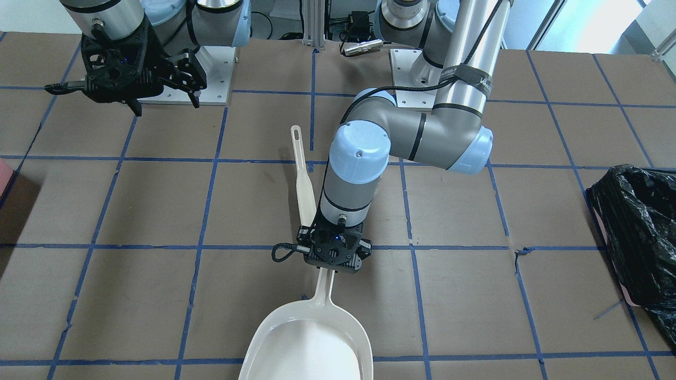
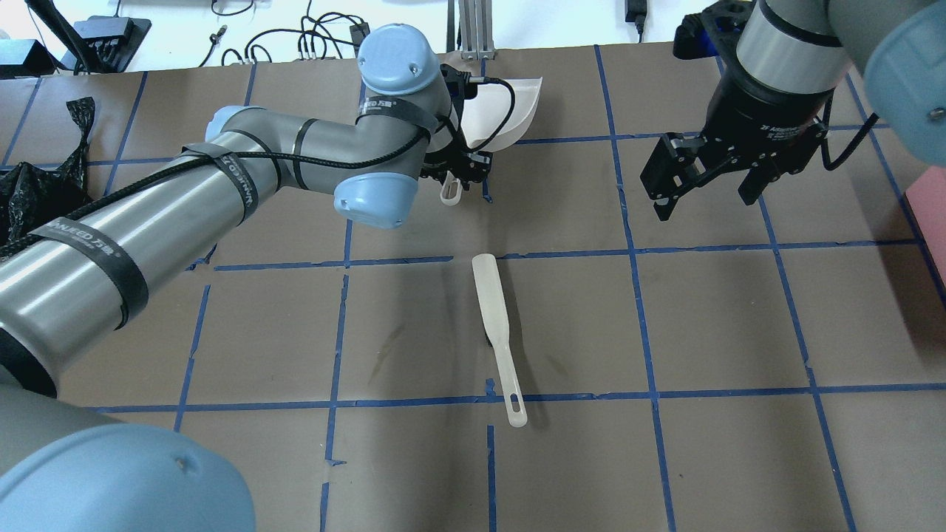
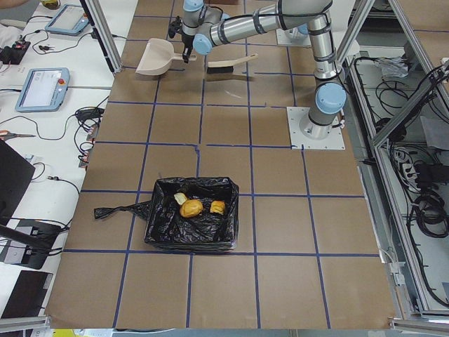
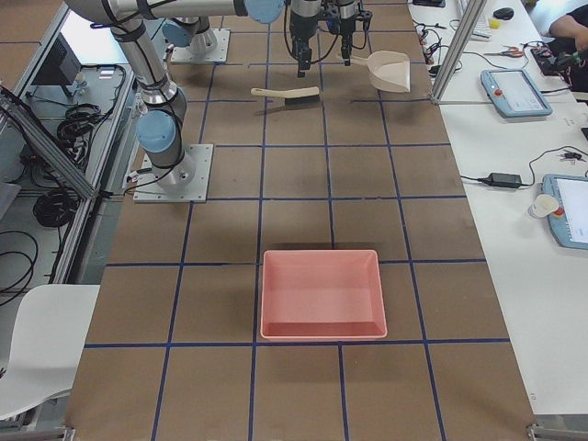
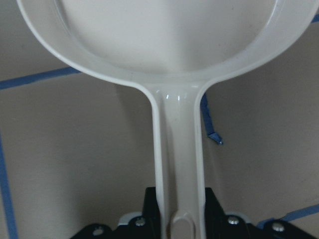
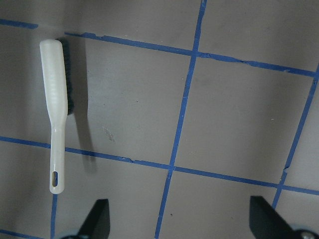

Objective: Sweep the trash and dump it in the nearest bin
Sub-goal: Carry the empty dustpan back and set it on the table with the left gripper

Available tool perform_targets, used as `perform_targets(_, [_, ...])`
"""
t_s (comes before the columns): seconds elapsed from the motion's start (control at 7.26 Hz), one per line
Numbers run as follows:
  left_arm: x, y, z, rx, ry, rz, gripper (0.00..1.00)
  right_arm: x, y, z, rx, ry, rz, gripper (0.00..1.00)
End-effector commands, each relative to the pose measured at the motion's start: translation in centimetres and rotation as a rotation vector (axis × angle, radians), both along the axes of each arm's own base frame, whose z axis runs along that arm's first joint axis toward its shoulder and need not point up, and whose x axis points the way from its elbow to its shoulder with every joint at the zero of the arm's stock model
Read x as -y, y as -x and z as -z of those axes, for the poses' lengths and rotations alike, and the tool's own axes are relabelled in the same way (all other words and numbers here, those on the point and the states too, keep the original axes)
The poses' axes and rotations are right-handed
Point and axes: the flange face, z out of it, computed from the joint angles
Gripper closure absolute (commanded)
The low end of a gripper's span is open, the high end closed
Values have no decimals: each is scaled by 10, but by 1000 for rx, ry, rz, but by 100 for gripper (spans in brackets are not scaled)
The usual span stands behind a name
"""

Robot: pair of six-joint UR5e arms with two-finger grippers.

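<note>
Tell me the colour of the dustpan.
Cream-white. The dustpan shows best in the exterior front-facing view.

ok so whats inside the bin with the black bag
Three lumps of trash lie inside the bin: two orange-brown, one paler. Anything under them or down in the black folds is hidden.

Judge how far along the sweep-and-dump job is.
Done: all three trash lumps lie in the bin. In hand: the left gripper grips the handle of the empty dustpan; the brush lies on the table, and the right gripper is open and empty. Left: probably only releasing the dustpan.
</note>
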Motion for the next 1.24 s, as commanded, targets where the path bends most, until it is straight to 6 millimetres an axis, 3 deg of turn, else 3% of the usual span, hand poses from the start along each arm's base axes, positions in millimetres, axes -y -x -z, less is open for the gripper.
perform_targets(0.0, [-24, 4, 27, 88, -22, -30, 90, 1, 0, 1, 0, 0, 0, 0])
perform_targets(0.14, [-26, 6, 36, 86, -36, -55, 90, 1, 0, 0, 0, 1, 0, 0])
perform_targets(0.28, [-23, 11, 28, 55, -29, -76, 90, 2, 0, 2, 1, -2, 0, 0])
perform_targets(0.83, [-36, 38, 36, -4, -64, -150, 86, 3, 0, 3, 2, -4, -1, 0])
perform_targets(0.96, [-39, 42, 37, 6, -61, -132, 44, 3, 0, 3, 2, -2, -1, 0])
perform_targets(1.1, [-40, 42, 21, -1, -37, -120, 0, 2, 0, 4, 2, -8, -1, 0])
